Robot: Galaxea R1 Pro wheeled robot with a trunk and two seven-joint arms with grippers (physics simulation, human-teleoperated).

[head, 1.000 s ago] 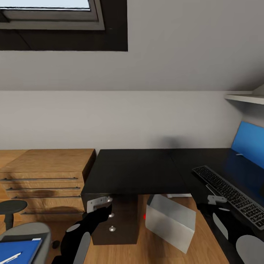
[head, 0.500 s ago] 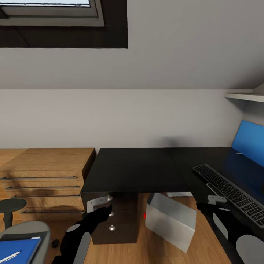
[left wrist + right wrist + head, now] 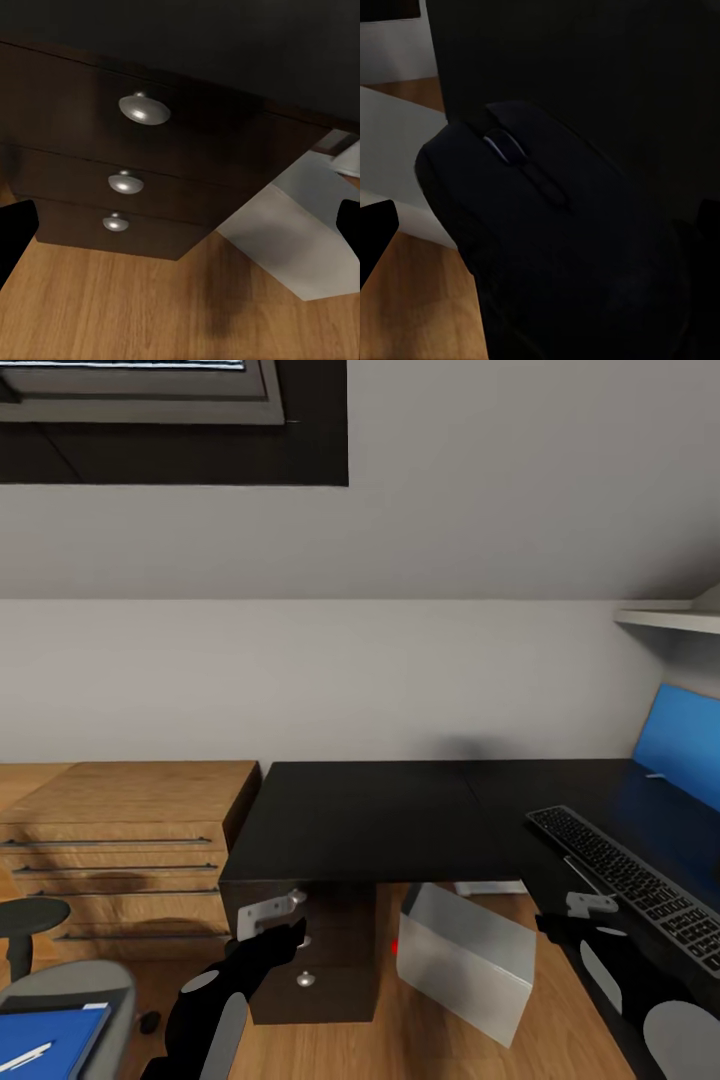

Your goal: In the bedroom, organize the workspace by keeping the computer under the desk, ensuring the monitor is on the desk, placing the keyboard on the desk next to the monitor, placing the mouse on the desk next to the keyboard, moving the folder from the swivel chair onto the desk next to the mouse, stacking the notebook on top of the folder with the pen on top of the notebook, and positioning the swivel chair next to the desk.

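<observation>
The black desk (image 3: 370,820) carries the dark keyboard (image 3: 630,880) and the blue-screened monitor (image 3: 685,745) at the right. Under it lies the grey computer case (image 3: 465,960), tilted on the floor. At the bottom left the grey swivel chair (image 3: 70,985) holds a blue folder (image 3: 45,1040) with a white pen (image 3: 22,1057) on top. My left gripper (image 3: 272,913) is open in front of the desk drawers (image 3: 144,109). My right gripper (image 3: 590,906) is open at the desk's front edge, with the black mouse (image 3: 547,225) close between its spread fingers.
A wooden dresser (image 3: 120,840) stands left of the desk against the white wall. The swivel chair's black armrest (image 3: 30,920) sits before it. A white shelf (image 3: 670,622) hangs above the monitor. Wooden floor (image 3: 112,307) lies below the drawers.
The whole picture has shifted slightly as the camera moved: the window and the chair slid up. Both arms keep their pose.
</observation>
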